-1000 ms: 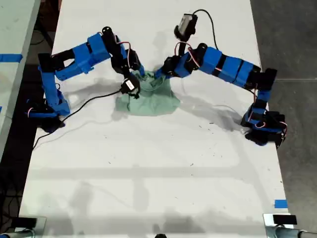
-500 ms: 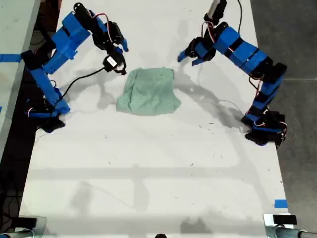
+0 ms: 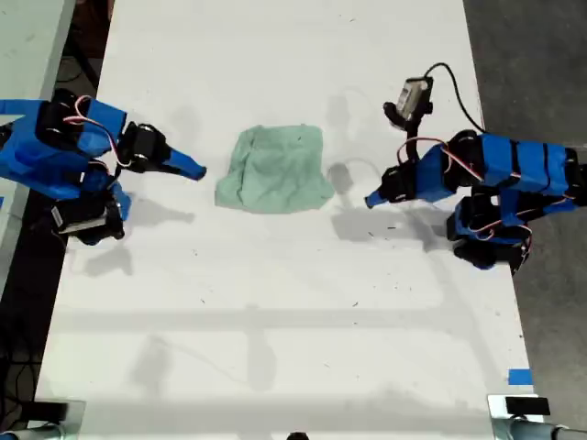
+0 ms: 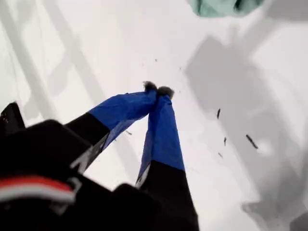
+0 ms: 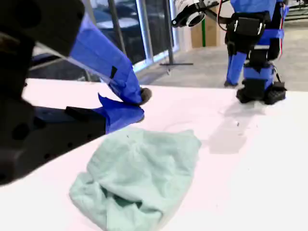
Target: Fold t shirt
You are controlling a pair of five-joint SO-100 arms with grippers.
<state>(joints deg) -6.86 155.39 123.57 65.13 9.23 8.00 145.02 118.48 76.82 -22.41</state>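
The pale mint-green t shirt (image 3: 275,170) lies in a wrinkled, roughly square bundle on the white table (image 3: 275,321), between the two arms. My first gripper (image 3: 371,200) is at the exterior view's right, low over the table and apart from the cloth. Its blue fingers meet at the tips (image 4: 156,89), holding nothing, and an edge of the t shirt (image 4: 221,7) shows beyond them. My second gripper (image 3: 197,171) is at the exterior view's left, a short way from the cloth. Its jaws (image 5: 139,103) are together and empty, just left of the t shirt (image 5: 139,173).
A strip of blue tape (image 3: 519,376) marks the table near the exterior view's lower right. Another table (image 3: 27,92) stands off the exterior view's left edge. Small dark specks (image 4: 250,140) dot the surface near my first gripper. The first arm's base (image 5: 252,48) stands across the table in the second wrist view.
Both grippers were open above the shirt's far edge a second ago. They lifted away and drew back to their own sides. The shirt stayed where it lay.
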